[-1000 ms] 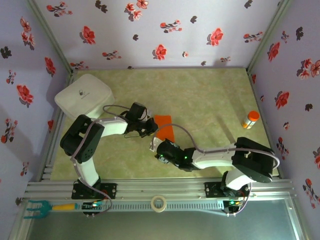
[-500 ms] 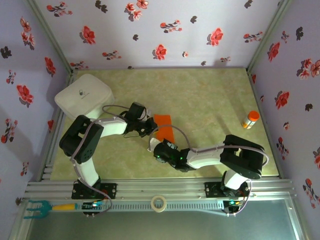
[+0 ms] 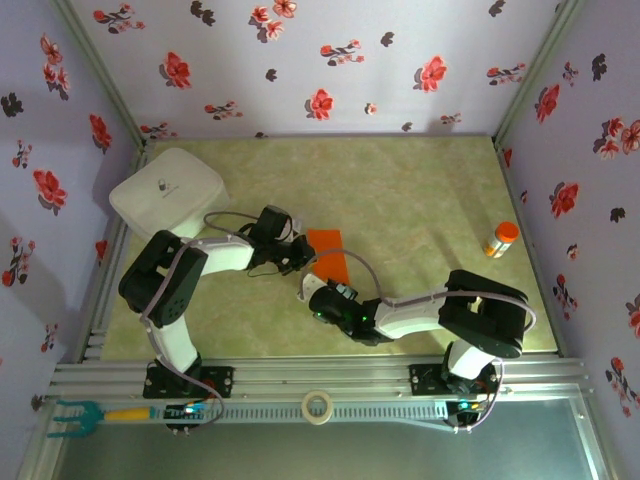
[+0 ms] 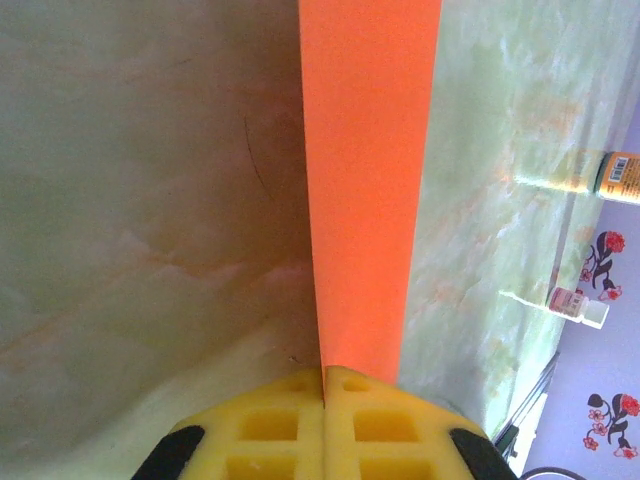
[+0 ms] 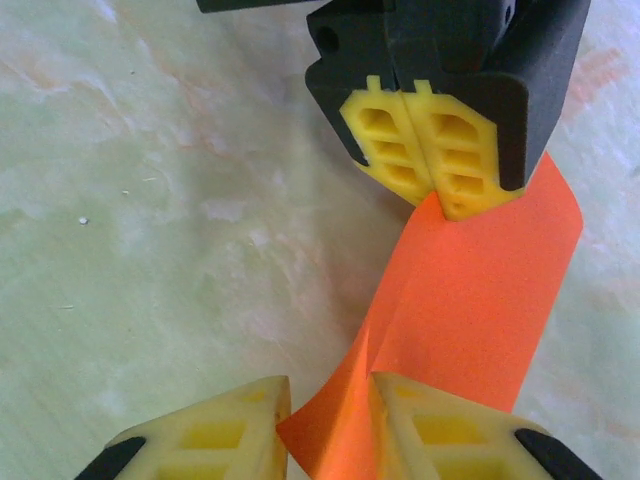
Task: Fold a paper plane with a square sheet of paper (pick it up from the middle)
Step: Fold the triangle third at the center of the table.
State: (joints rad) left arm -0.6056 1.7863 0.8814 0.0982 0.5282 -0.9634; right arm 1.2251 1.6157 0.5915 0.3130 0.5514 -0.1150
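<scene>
Three containers stand on the table [image 3: 420, 200], one of them a small bottle with a white cap. A white box [image 3: 165, 192] sits in the far left corner with its lid on, so its contents cannot be told. A small bottle [image 3: 501, 239] with an orange cap stands upright near the right edge, well apart from both arms, and its body looks yellowish. The paper [image 3: 330, 255], bright orange, lies a little left of the table's middle, between the two grippers. The left arm [image 3: 160, 285] rises from its base, folds at the elbow on the left side and reaches rightward. The left gripper [image 4: 324, 385] has its yellow fingers pressed together on one edge of the paper, which runs away from the seam as a flat strip over the table. The right arm [image 3: 485, 315] folds at the elbow near the right edge, and its forearm runs leftward, low over the table. The right gripper [image 5: 330, 395] faces the left gripper across the paper. Its fingers stand narrow, with a gap between them. A raised fold of the paper stands in that gap, touching the right-hand pad [image 5: 420, 425].
</scene>
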